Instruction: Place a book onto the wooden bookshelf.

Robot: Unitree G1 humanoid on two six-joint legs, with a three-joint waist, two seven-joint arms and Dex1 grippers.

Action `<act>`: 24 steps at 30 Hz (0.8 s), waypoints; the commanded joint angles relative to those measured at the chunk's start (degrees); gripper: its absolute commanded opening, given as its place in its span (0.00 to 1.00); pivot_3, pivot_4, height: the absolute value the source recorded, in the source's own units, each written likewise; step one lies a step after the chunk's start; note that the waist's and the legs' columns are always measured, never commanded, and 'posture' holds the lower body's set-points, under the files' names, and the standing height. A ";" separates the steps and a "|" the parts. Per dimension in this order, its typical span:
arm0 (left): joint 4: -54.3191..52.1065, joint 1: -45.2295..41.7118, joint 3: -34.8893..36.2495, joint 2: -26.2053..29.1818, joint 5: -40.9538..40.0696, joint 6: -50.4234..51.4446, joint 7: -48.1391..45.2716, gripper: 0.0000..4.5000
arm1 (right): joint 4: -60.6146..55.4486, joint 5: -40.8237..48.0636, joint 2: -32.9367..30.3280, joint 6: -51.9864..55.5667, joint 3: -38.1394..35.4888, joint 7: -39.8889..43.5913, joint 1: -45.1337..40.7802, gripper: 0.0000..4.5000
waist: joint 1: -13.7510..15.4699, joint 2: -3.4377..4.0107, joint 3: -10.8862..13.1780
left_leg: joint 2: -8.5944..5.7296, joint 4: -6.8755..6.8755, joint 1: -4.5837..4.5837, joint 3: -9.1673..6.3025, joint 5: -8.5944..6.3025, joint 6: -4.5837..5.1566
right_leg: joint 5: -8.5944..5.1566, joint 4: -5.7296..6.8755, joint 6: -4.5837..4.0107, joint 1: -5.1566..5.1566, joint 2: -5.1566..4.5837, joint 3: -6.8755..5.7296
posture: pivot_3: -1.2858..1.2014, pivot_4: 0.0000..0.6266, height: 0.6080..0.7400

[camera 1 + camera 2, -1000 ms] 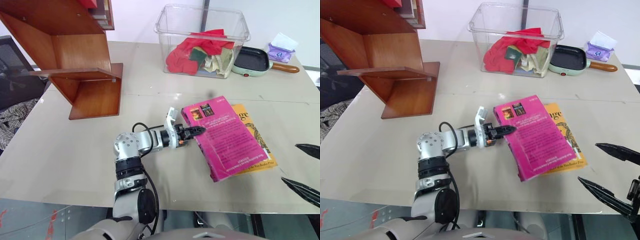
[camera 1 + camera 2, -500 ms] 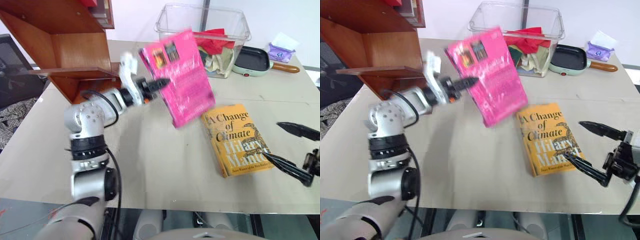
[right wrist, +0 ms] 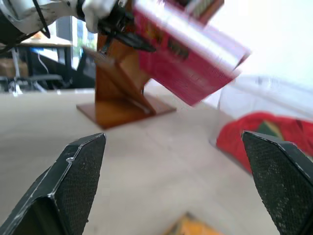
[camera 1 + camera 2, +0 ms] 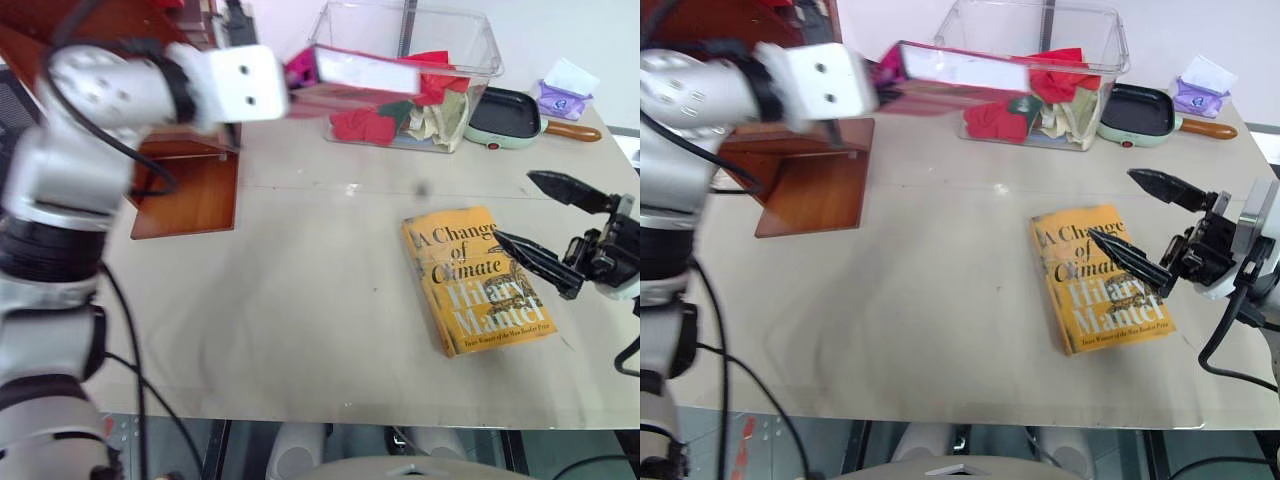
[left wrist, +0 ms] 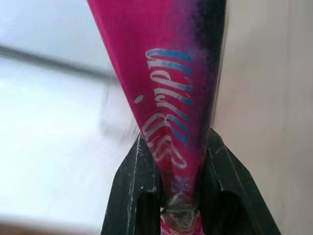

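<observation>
The magenta-pink book (image 4: pixel 360 75) hangs in the air, roughly level with its white page edge showing, in front of the clear bin. My left gripper (image 5: pixel 181 196) is shut on one end of it, the black fingers (image 5: pixel 134 186) pressing on both covers. The wooden bookshelf (image 4: pixel 190 190), reddish-brown with slanted boards, stands at the table's back left, just left of the raised book and partly behind my left arm. My right gripper (image 4: pixel 513 208) stands open above the right edge of the yellow book, with nothing between its fingers. In the right wrist view the book (image 3: pixel 186 54) is seen in front of the bookshelf (image 3: pixel 122 93).
A yellow-orange "A Change of Climate" book (image 4: pixel 475 280) lies flat on the table at the right. Behind it stand a clear plastic bin (image 4: pixel 405 60) of red and pale cloths, a small black pan (image 4: pixel 510 120) and a purple packet (image 4: pixel 560 100).
My left gripper lifted the pink book off the yellow book, carried it up and left toward the bookshelf, and turned it nearly level. My right gripper rose and moved in over the yellow book.
</observation>
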 commanded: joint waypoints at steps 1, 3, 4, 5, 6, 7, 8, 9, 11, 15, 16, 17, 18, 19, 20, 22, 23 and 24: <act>1.52 -3.08 2.18 2.40 1.67 -0.50 -3.59 0.08 | 0.68 0.38 0.02 -0.93 1.33 0.03 -3.08 1.00 | -0.03 0.01 0.01 | 0.00 -0.01 -0.02 -0.03 0.00 0.01 | 0.00 0.00 0.00 -0.01 0.00 -0.03 | 0.52 0.24 0.80; 0.95 -3.82 2.61 2.38 1.63 0.06 -4.94 0.08 | 2.95 -0.62 0.38 -1.88 2.43 1.29 -4.36 1.00 | 0.59 -0.01 0.03 | 0.01 0.05 -0.14 -0.10 0.00 0.01 | 0.00 0.00 0.00 -0.04 -0.02 -0.16 | 0.52 0.24 0.80; 0.94 -3.75 2.68 2.93 2.29 0.49 -5.54 0.08 | 3.81 -1.26 0.57 -2.37 3.13 1.82 -4.81 1.00 | 0.93 -0.02 0.03 | 0.02 0.12 -0.23 -0.11 0.00 0.01 | 0.00 -0.01 0.01 -0.08 -0.04 -0.19 | 0.52 0.24 0.80; 1.15 -3.57 2.71 3.68 3.11 0.85 -6.13 0.08 | 4.40 -1.81 0.76 -2.71 3.82 2.19 -5.20 1.00 | 1.02 -0.02 0.03 | 0.01 0.17 -0.27 -0.11 0.00 0.01 | 0.00 -0.01 0.01 -0.09 -0.06 -0.20 | 0.52 0.24 0.80; 1.63 -3.51 2.72 4.60 4.00 1.53 -6.75 0.08 | 4.65 -1.91 0.89 -2.79 4.39 2.42 -5.66 1.00 | 1.01 -0.04 0.04 | 0.00 0.18 -0.30 -0.11 0.00 0.01 | 0.00 -0.03 0.01 -0.09 -0.07 -0.20 | 0.52 0.24 0.80; 2.13 -3.38 2.57 6.00 5.23 2.07 -7.75 0.08 | 4.92 -1.66 0.89 -2.72 4.63 2.82 -6.18 1.00 | 0.94 -0.04 0.04 | 0.00 0.19 -0.32 -0.10 0.00 0.01 | 0.01 -0.04 0.02 -0.09 -0.07 -0.20 | 0.52 0.24 0.80; 2.53 -3.30 2.62 7.14 5.97 2.14 -8.55 0.08 | 5.39 -1.38 0.80 -2.76 4.60 3.40 -6.64 1.00 | 0.78 -0.05 0.05 | 0.00 0.19 -0.32 -0.09 0.00 0.01 | 0.01 -0.03 0.02 -0.10 -0.07 -0.18 | 0.52 0.24 0.80; 2.98 -3.47 2.81 8.11 6.40 2.60 -9.28 0.08 | 5.93 -1.22 0.75 -2.86 4.60 3.92 -7.17 1.00 | 0.42 -0.04 0.05 | 0.00 0.18 -0.34 -0.08 0.00 0.01 | 0.01 -0.02 0.01 -0.15 -0.06 -0.17 | 0.52 0.24 0.80; 3.90 -4.15 2.87 9.70 7.62 3.10 -10.03 0.08 | 7.18 -1.59 0.75 -3.52 4.60 5.01 -7.95 1.00 | -0.59 -0.04 0.06 | 0.03 0.17 -0.29 -0.05 0.00 0.01 | 0.01 0.07 0.01 -0.18 -0.02 -0.11 | 0.52 0.24 0.80; 6.03 -6.74 2.83 11.53 9.13 0.60 -11.06 0.08 | 8.97 -2.59 1.33 -4.98 4.81 5.80 -9.14 1.00 | -1.96 -0.04 0.07 | 0.11 0.12 -0.24 -0.06 0.00 0.01 | 0.01 0.26 -0.01 -0.31 0.11 -0.01 | 0.52 0.24 0.80; 6.18 -9.08 3.05 10.09 8.13 0.19 -11.08 0.08 | 9.51 -2.90 1.44 -5.43 5.02 6.14 -9.27 1.00 | -2.10 -0.04 0.08 | 0.12 0.12 -0.24 -0.06 0.00 0.02 | 0.01 0.29 -0.01 -0.33 0.12 -0.02 | 0.52 0.24 0.80; 6.14 -11.09 3.49 8.67 6.71 0.19 -11.36 0.08 | 9.99 -3.28 1.65 -5.87 5.31 6.38 -9.50 1.00 | -2.16 -0.03 0.08 | 0.13 0.12 -0.24 -0.05 0.00 0.02 | 0.01 0.31 -0.01 -0.35 0.14 0.00 | 0.52 0.24 0.80; 6.40 -12.32 3.84 7.82 5.75 -0.03 -11.74 0.08 | 10.18 -3.63 1.89 -6.15 5.71 6.34 -9.75 1.00 | -2.08 -0.04 0.08 | 0.13 0.12 -0.26 -0.05 0.00 0.02 | 0.01 0.32 -0.01 -0.37 0.14 0.01 | 0.52 0.24 0.80; 6.16 -14.25 4.15 6.90 5.02 2.03 -12.48 0.08 | 10.71 -3.86 2.06 -6.49 6.05 6.64 -10.15 1.00 | -1.87 -0.04 0.08 | 0.12 0.14 -0.29 -0.06 0.00 0.02 | 0.01 0.32 -0.01 -0.38 0.12 -0.02 | 0.52 0.24 0.80; 6.11 -15.42 4.33 6.39 4.83 3.53 -13.03 0.08 | 11.03 -4.03 2.20 -6.69 6.27 6.85 -10.44 1.00 | -1.79 -0.04 0.08 | 0.09 0.15 -0.32 -0.04 0.00 0.02 | 0.01 0.30 -0.01 -0.38 0.09 -0.03 | 0.52 0.24 0.80; 6.42 -16.83 4.37 6.38 5.23 4.88 -13.78 0.08 | 11.44 -4.33 2.64 -6.87 6.83 7.05 -11.07 1.00 | -1.53 -0.03 0.08 | 0.03 0.17 -0.36 0.01 0.00 0.02 | 0.01 0.29 0.01 -0.38 0.00 0.00 | 0.52 0.24 0.80; 6.94 -16.58 4.07 7.48 6.16 3.36 -14.13 0.08 | 11.51 -4.44 2.87 -6.85 7.20 7.07 -11.43 1.00 | -1.44 -0.03 0.09 | 0.03 0.17 -0.37 0.01 0.00 0.02 | 0.01 0.25 0.01 -0.39 -0.01 0.01 | 0.52 0.24 0.80; 6.42 -14.94 4.00 10.30 7.03 3.06 -15.99 0.08 | 11.95 -4.38 2.86 -6.85 7.43 7.52 -11.86 1.00 | -1.36 -0.03 0.09 | 0.03 0.17 -0.40 0.01 0.00 0.02 | 0.01 0.25 0.01 -0.40 -0.02 0.01 | 0.52 0.24 0.80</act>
